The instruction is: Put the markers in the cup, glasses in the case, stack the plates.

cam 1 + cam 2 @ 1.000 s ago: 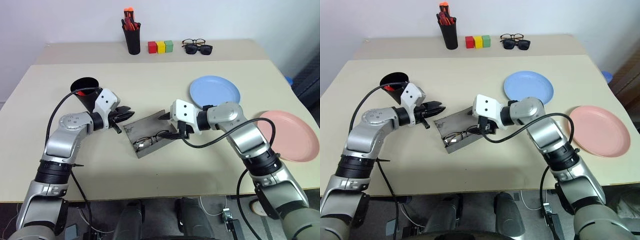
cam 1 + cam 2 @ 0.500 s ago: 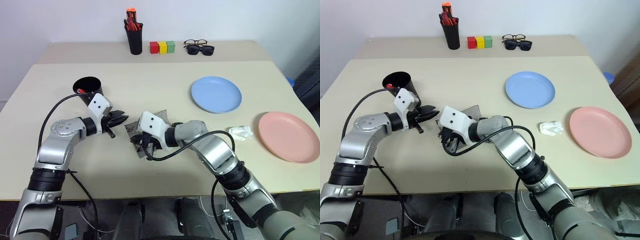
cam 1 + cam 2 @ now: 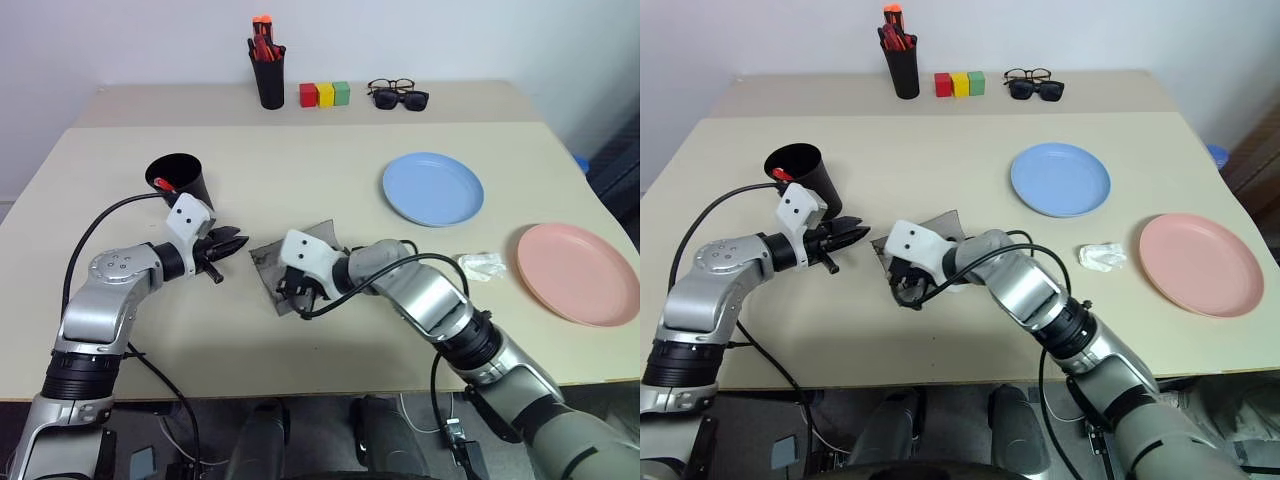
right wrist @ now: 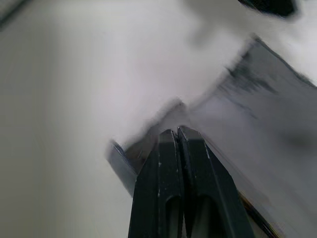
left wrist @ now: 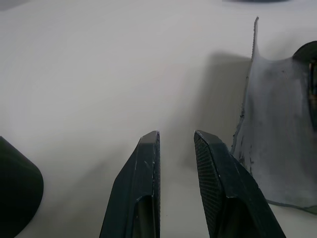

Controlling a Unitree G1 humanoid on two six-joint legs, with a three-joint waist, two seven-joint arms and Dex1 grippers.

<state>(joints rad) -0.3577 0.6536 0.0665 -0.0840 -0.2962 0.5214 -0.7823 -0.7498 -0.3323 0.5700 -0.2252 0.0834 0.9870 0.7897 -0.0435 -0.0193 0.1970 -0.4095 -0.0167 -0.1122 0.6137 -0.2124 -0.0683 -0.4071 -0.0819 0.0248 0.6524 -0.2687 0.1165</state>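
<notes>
Case (image 3: 270,262) open mid-table; right hand (image 3: 902,291) pressed together at its near edge.

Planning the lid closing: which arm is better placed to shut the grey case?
Right. Its end effector, shut, is already at the grey hinged glasses case; the left end effector hangs beside it, apart.

Two plates (image 3: 432,187), two cups (image 3: 183,178), three blocks (image 3: 323,94), three spectacles (image 3: 397,93)

wall: plain white, behind the far edge
surface (image 3: 300,160): matte beige, a seam line running across near the back
floor: dark grey, seen under the near edge
light: soft, even, faint shadows
</notes>
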